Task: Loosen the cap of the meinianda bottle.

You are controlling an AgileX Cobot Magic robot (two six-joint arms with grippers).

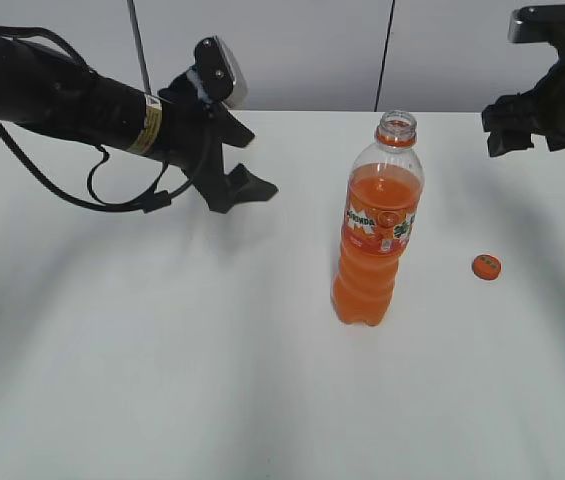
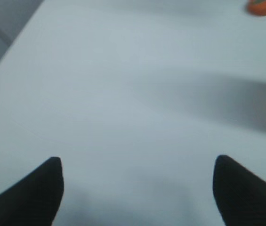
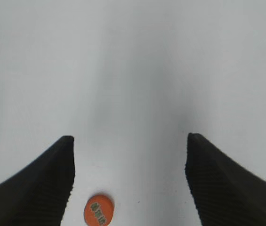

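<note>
White tabletop fills the scene, backed by a pale panelled wall, and the meinianda bottle stands upright near its middle with its threaded mouth bare. The cap is off. It lies flat on the table to the right of the bottle and well apart from it, printed face up, so the loosening looks finished and even overshot into full removal.

Up and to the right of the bottle, the right gripper hangs above the table with its jaws spread wide and nothing between them. Its wrist camera shows the cap just below the inner edge of one finger, which fits a gripper that let the cap go and now sits clear of it.

To the left of the bottle, and apart from it, the left gripper is raised off the surface, also spread wide and empty. Its wrist view is soft, but the orange smudge in the top corner is probably the cap. Neither arm touches the bottle, which stands on its own base.
</note>
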